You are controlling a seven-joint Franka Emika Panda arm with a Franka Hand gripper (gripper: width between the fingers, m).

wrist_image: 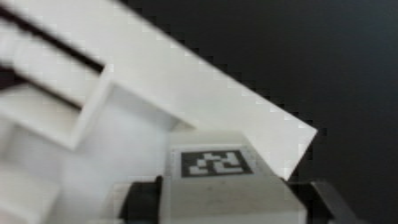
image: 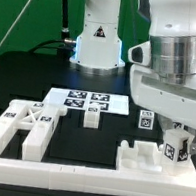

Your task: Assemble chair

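The bench has a matte black surface, backed by a green screen. A white border rail runs along its near edge. Near that edge, at the exterior view's right, the end effector pinches a tagged chair block. One tag faces the wrist camera; the block's long axis cannot be determined. The cross-braced frame lies flat toward the exterior view's left.

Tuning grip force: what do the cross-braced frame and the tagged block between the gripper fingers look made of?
The cross-braced frame: matte white, blocky, no grain or shine; probably rigid plastic. The tagged block: same matte white body, likely plastic too; its black-and-white tag looks like a flat printed sticker, material unclear.
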